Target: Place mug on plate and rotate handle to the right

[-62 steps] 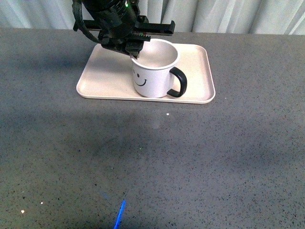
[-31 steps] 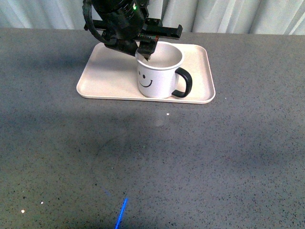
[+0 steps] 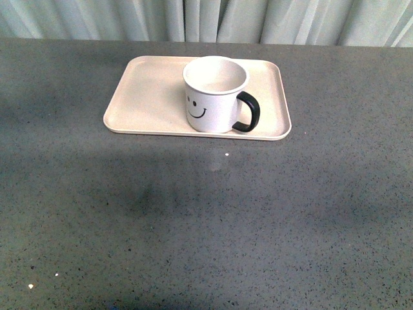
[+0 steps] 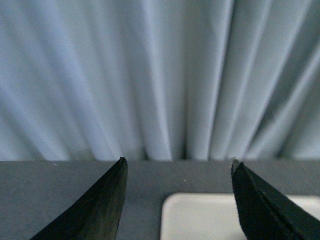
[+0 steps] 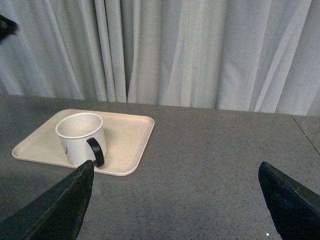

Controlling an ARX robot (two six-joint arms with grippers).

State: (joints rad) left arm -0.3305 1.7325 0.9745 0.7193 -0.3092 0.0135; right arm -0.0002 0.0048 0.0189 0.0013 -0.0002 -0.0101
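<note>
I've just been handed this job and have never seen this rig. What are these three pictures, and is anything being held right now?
It is a robot with two arms, each ending in a gripper. The wide picture comes from a camera on its body, looking ahead: a grey table, a cream plate on it, and a white mug standing upright on the plate, its black handle pointing right. No arm shows there. The other two come from cameras on the wrists; the dark wedges are the fingers. The left gripper and the right gripper are both open and hold nothing. The left camera sees a curtain and a plate corner; the right sees plate and mug.
</note>
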